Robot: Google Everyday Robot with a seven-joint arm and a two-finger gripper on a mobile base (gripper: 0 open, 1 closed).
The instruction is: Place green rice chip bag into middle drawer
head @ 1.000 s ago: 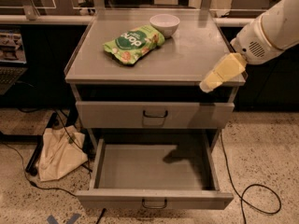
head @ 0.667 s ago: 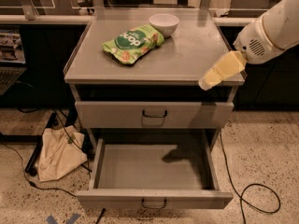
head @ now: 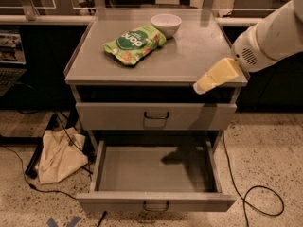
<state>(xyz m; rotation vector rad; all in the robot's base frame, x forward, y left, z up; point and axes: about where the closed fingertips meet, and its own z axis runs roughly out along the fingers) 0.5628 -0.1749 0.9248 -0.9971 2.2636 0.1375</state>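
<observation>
The green rice chip bag (head: 134,43) lies flat on the grey cabinet top (head: 189,60), left of centre, touching a white bowl (head: 166,24). The middle drawer (head: 156,202) is pulled fully out below and its inside is bare. The like grey drawer above it (head: 156,116) is shut. My gripper (head: 210,79), cream-coloured on a white arm, hangs over the cabinet's front right corner, well to the right of the bag and above the open drawer's right side. It holds nothing.
A beige cloth bag (head: 57,155) lies on the floor left of the cabinet, with black cables (head: 258,202) on both sides. A rail and dark shelving run behind the cabinet.
My gripper has shifted very slightly left and down. The bag, the bowl and the drawers have not moved.
</observation>
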